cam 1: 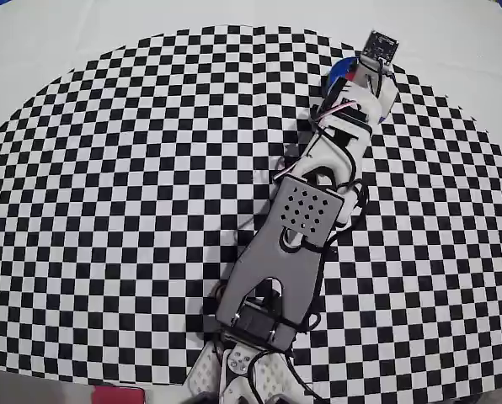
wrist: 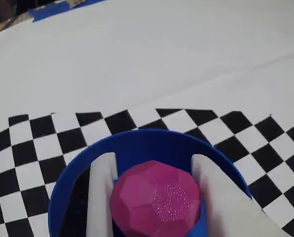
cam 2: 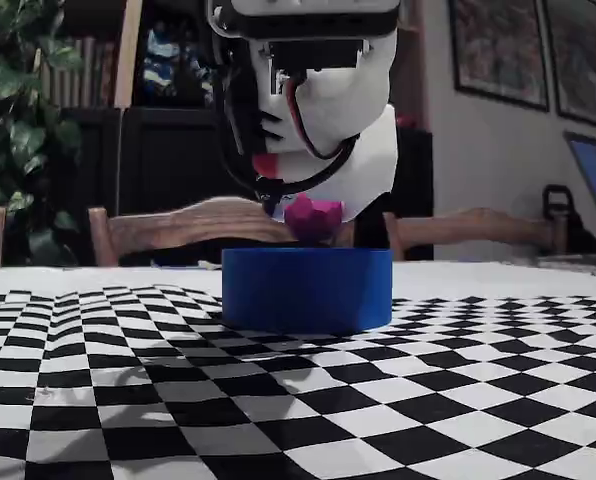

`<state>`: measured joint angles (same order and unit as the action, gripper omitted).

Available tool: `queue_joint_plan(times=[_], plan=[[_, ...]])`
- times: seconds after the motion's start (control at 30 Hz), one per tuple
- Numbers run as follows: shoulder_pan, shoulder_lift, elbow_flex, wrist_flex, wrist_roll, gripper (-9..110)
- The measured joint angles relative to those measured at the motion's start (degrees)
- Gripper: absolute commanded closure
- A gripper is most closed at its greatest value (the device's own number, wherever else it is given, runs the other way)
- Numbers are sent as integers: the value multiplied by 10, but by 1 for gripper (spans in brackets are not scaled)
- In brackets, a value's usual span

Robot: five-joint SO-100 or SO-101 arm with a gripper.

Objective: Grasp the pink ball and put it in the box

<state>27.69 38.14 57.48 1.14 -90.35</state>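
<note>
The pink ball [wrist: 156,200] sits between my two white fingers [wrist: 101,197], which press on both its sides. My gripper [wrist: 153,159] holds it over the inside of the round blue box [wrist: 142,143]. In the fixed view the ball [cam 2: 313,218] hangs just above the rim of the box [cam 2: 308,290], under the gripper [cam 2: 313,212]. In the overhead view the arm covers most of the box [cam 1: 339,67] at the far right edge of the checkered mat. The ball is hidden there.
The checkered mat [cam 1: 133,185] lies on a white tabletop [wrist: 152,59]. The arm's body [cam 1: 289,236] stretches from the front edge toward the box. Chairs [cam 2: 178,225] and a shelf stand behind the table in the fixed view.
</note>
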Motion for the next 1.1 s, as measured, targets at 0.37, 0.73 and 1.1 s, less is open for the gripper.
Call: queue_joint_plan(times=[0.37,0.73,1.1], plan=[[0,0,0,0,0,101],[0,0,0,0,0,82],[0,0,0,0,0,72]])
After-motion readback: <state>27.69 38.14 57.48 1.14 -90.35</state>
